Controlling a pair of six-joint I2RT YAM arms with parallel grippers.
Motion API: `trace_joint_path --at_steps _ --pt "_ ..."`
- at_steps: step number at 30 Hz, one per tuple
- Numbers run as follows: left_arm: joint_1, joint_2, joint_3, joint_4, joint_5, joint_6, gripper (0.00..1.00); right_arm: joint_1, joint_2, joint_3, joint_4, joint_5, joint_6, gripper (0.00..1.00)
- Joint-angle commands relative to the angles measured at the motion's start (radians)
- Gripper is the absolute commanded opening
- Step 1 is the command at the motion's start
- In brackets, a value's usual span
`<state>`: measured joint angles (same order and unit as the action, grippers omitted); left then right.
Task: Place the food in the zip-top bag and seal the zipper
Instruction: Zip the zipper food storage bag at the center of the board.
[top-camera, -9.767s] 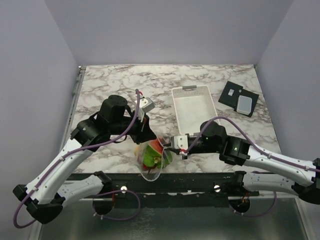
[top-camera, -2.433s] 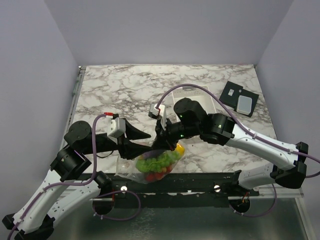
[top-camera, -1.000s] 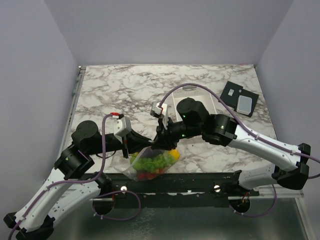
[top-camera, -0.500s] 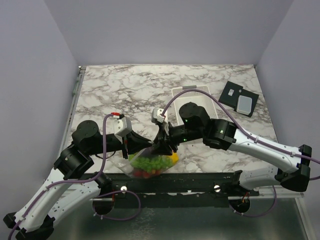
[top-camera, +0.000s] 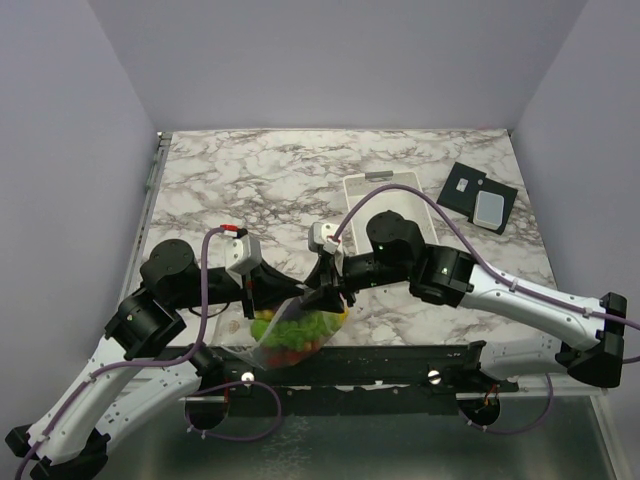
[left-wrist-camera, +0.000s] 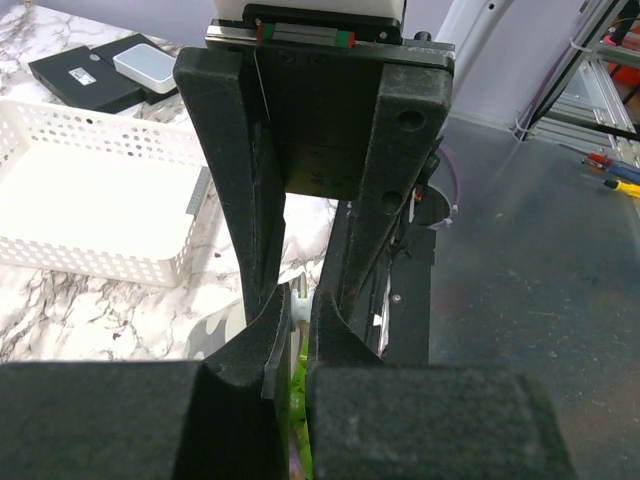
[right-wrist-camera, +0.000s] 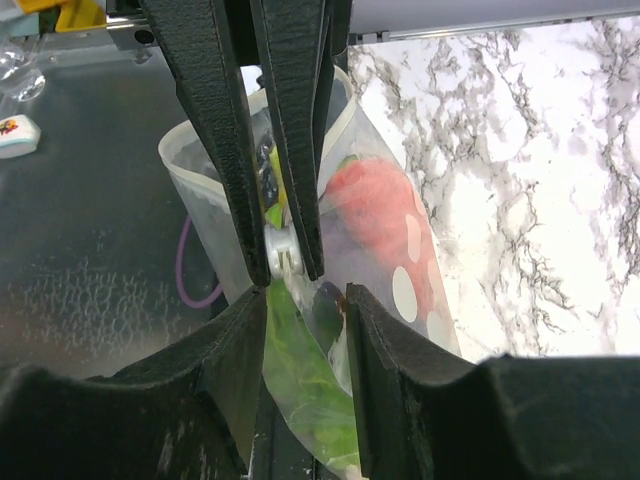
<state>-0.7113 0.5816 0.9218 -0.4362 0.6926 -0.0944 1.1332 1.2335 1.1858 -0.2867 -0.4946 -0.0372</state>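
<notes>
The left gripper (right-wrist-camera: 287, 262) is pinching the bag's (right-wrist-camera: 200, 180) top edge shut, food (right-wrist-camera: 375, 205) hanging inside beyond the table's (top-camera: 250, 180) near edge. The right gripper (right-wrist-camera: 305, 300) is straddling the zipper (right-wrist-camera: 345, 115) part-open, gripping nothing; it should be closing squarely, then sliding away.

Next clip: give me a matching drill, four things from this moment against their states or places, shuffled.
Things:
1. left gripper
2. right gripper
3. zip-top bag
4. white basket

States:
A. perforated walls, away from both grippers
B. jaws apart, one on each side of the bag
C. shut on the bag's top edge
D. holds the toy food

Pairs: 1-C, 2-B, 3-D, 4-A
</notes>
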Motion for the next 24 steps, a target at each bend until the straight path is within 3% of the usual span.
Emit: trace_joint_path --at_steps 1,15,18,22,24 --pt "-0.005 -0.008 0.046 0.067 0.05 -0.014 0.0 0.004 -0.037 -0.033 0.086 -0.001 -0.056 0.44" --pt "-0.005 -0.015 0.052 0.076 0.063 -0.015 0.0 0.005 -0.006 -0.063 0.142 -0.082 -0.093 0.45" --pt "-0.005 -0.014 0.05 0.077 0.063 -0.016 0.0 0.004 0.002 -0.064 0.144 -0.088 -0.09 0.36" --pt "-0.004 -0.017 0.042 0.079 0.065 -0.018 0.0 0.004 0.008 -0.062 0.147 -0.095 -0.079 0.06" --pt "-0.004 -0.022 0.03 0.078 0.055 -0.017 0.0 0.005 0.003 -0.06 0.146 -0.084 -0.078 0.01"
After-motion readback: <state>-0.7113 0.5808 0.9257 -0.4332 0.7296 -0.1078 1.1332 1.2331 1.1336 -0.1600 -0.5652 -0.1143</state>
